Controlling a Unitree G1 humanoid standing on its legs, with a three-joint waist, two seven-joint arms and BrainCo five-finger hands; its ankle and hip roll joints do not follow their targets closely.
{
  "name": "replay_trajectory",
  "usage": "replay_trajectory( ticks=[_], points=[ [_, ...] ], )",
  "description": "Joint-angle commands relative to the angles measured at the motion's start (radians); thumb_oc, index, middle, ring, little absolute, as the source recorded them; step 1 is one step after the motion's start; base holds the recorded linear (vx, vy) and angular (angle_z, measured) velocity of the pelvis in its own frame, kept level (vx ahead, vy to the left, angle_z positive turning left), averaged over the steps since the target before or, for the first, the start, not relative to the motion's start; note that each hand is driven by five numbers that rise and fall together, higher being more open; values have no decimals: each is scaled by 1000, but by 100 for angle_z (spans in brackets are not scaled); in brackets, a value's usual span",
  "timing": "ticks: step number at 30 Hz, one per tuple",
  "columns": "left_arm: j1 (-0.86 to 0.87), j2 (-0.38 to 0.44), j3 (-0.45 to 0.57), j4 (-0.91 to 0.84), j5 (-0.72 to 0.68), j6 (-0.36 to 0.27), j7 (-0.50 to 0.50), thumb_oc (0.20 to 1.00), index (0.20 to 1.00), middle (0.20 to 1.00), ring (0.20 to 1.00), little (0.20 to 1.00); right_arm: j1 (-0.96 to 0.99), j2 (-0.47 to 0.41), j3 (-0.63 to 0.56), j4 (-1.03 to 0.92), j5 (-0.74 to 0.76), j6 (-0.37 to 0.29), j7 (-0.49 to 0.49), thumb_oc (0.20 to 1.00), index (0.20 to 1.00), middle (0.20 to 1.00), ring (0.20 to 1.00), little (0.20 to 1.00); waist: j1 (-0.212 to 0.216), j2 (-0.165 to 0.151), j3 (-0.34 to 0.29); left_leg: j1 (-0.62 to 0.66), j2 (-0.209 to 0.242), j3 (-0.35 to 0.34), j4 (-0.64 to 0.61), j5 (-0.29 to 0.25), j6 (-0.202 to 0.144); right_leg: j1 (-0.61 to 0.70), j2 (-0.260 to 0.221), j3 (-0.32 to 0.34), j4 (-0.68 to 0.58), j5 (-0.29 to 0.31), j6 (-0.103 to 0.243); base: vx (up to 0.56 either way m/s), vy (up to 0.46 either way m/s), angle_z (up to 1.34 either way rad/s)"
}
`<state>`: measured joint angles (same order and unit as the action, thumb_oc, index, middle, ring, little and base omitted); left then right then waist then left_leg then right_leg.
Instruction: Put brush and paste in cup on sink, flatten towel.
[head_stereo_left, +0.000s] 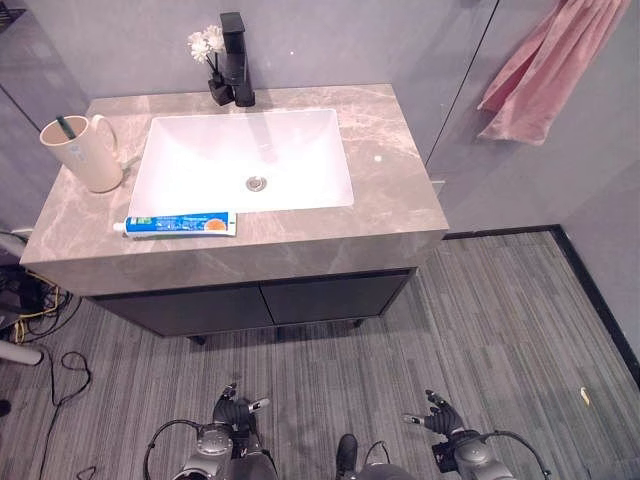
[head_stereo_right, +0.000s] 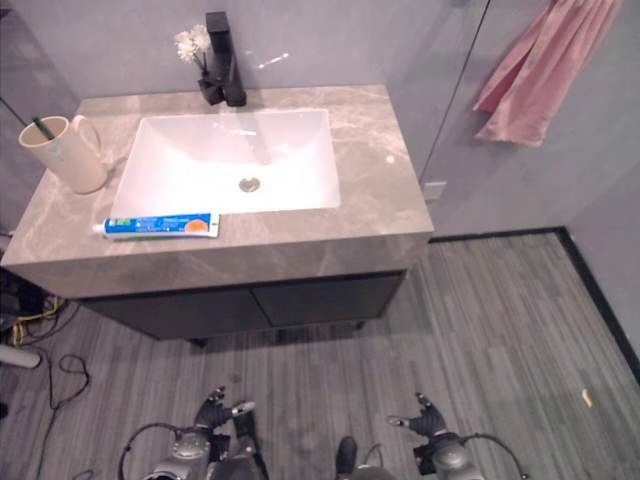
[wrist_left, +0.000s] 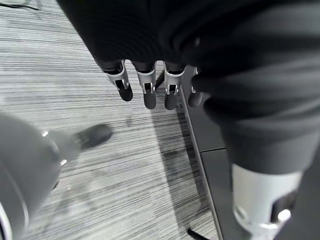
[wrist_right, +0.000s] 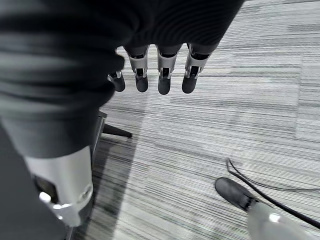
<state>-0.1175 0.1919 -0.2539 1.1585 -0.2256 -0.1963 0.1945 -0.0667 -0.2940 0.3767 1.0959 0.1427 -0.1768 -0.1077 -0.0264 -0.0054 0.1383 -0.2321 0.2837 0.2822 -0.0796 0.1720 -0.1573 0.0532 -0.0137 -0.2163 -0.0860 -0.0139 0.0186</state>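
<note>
While my left robot hand (head_stereo_left: 233, 410) and right robot hand (head_stereo_left: 440, 413) hung open and empty, the toothpaste (head_stereo_left: 176, 224) lay on the tabletop (head_stereo_left: 390, 170). The brush (head_stereo_left: 65, 126) stood in the cup (head_stereo_left: 88, 155); the towel (head_stereo_left: 535, 70) hung bunched.

A pink towel (head_stereo_left: 540, 70) hangs at the far right, its upper part cut off by the top edge. In the cup (head_stereo_left: 88, 152) at the table's left, only the toothbrush's dark green handle tip (head_stereo_left: 67, 125) shows; its head is hidden inside. Print on the toothpaste tube (head_stereo_left: 176, 224) is too small to read.
</note>
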Motion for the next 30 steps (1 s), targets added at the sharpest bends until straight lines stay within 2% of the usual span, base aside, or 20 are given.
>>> replay_trajectory(
  ticks=[1,2,4,7,8,9,11,12,13,14,16,18,19,20,21,22,23,24,30],
  points=[
    [-20,44,-11,4,15,-35,31,1000,1000,1000,1000,1000,-11,-15,13,-26,-17,-23,-4,1000,1000,1000,1000,1000,33,-6,-33,15,-57,-53,-8,86,29,-14,-104,66,132,-9,93,499,341,-90],
    [-15,55,-12,3,19,-36,29,1000,1000,1000,1000,1000,-16,-9,9,-26,-16,-22,-2,1000,1000,1000,1000,1000,44,-17,-31,13,-98,-85,41,60,50,4,-132,96,169,-23,103,430,338,-63],
    [-11,69,-10,-4,24,-33,26,1000,1000,1000,1000,1000,-11,-7,-3,-30,-16,-18,4,1000,1000,1000,1000,1000,40,-32,-28,3,-130,-65,105,21,76,-3,-166,107,226,7,116,310,320,-33],
    [6,89,-12,-29,42,-29,21,1000,1000,1000,1000,1000,-17,-8,4,-59,-35,-15,15,1000,1000,1000,1000,1000,49,-38,-27,22,-188,-46,123,-32,128,-72,-217,125,392,125,137,200,286,-4],
    [6,89,-12,-29,42,-29,21,1000,1000,1000,1000,1000,-17,-8,4,-59,-35,-15,15,1000,1000,1000,1000,1000,51,-37,-29,19,-185,-45,123,-31,128,-75,-214,126,391,128,136,204,319,-7],
    [9,98,-23,-36,69,-27,16,1000,1000,1000,1000,1000,-28,-14,14,-84,-52,-18,17,1000,1000,1000,1000,1000,44,-26,-9,69,-203,-36,96,-43,151,-139,-223,111,515,187,137,143,259,-2],
    [16,103,-32,-37,103,-20,13,1000,1000,1000,1000,1000,-36,-16,22,-117,-59,-19,23,1000,1000,1000,1000,1000,37,-12,5,109,-212,-28,74,-55,165,-181,-217,86,590,207,143,186,271,1],
    [19,102,-38,-32,117,-18,9,1000,1000,1000,1000,1000,-37,-16,24,-124,-57,-22,25,1000,1000,1000,1000,1000,28,-7,8,126,-217,-36,59,-59,169,-201,-183,105,596,189,139,209,158,1],
    [18,103,-39,-12,134,-19,4,1000,1000,1000,1000,1000,-34,-12,30,-132,-52,-26,31,1000,1000,1000,1000,1000,19,-7,10,145,-224,-40,39,-58,165,-214,-141,119,543,135,126,197,94,10],
    [20,103,-40,-4,140,-21,5,1000,1000,1000,1000,1000,-35,-9,31,-128,-49,-25,30,1000,1000,1000,1000,1000,25,-10,9,155,-228,-34,30,-59,164,-216,-149,94,497,124,125,170,39,6],
    [16,98,-44,25,156,-27,9,1000,1000,1000,1000,1000,-41,-4,39,-135,-51,-29,32,1000,1000,1000,1000,1000,33,-13,1,175,-215,-25,1,-63,144,-206,-215,11,321,128,134,143,-81,-2],
    [15,93,-47,37,159,-29,10,1000,1000,1000,1000,1000,-45,-2,43,-131,-56,-28,31,1000,1000,1000,1000,1000,29,-14,-4,177,-210,-34,-6,-64,137,-208,-217,26,271,137,140,145,-127,-16],
    [13,90,-47,48,169,-30,10,1000,1000,1000,1000,1000,-44,-3,57,-147,-69,-27,35,1000,1000,1000,1000,1000,16,-27,-7,192,-208,-60,-8,-75,123,-212,-203,118,172,164,148,140,-109,-5],
    [13,90,-46,48,169,-30,10,1000,1000,1000,1000,1000,-44,-3,57,-147,-69,-27,35,1000,1000,1000,1000,1000,17,-27,-9,190,-207,-59,-8,-74,123,-214,-202,118,170,166,148,166,-162,13],
    [20,88,-43,50,169,-33,10,1000,1000,1000,1000,1000,-46,-3,57,-134,-75,-23,33,1000,1000,1000,1000,1000,23,-37,-12,196,-203,-56,-8,-72,119,-206,-212,119,162,208,171,78,-164,44],
    [31,87,-44,46,180,-31,5,1000,1000,1000,1000,1000,-35,-3,65,-133,-87,-19,37,1000,1000,1000,1000,1000,34,-50,-22,194,-193,-61,-8,-66,103,-177,-210,94,116,199,165,80,-164,49],
    [31,87,-44,45,180,-31,5,1000,1000,1000,1000,1000,-35,-3,66,-132,-87,-19,37,1000,1000,1000,1000,1000,33,-50,-21,194,-193,-62,-8,-65,103,-174,-210,92,114,200,165,76,-236,27],
    [55,87,-41,26,171,-36,3,1000,1000,1000,1000,1000,-31,-23,60,-140,-97,-20,39,1000,1000,1000,1000,1000,43,-50,-33,174,-175,-75,-8,-49,84,-146,-189,59,66,200,163,37,-178,7],
    [116,88,-47,-8,154,-45,-17,1000,1000,1000,1000,1000,-45,-48,36,-75,-87,-24,35,1000,1000,1000,1000,1000,73,-32,-38,157,-148,-125,-8,-21,50,-77,-163,-34,14,165,148,33,-139,32]
  ],
)
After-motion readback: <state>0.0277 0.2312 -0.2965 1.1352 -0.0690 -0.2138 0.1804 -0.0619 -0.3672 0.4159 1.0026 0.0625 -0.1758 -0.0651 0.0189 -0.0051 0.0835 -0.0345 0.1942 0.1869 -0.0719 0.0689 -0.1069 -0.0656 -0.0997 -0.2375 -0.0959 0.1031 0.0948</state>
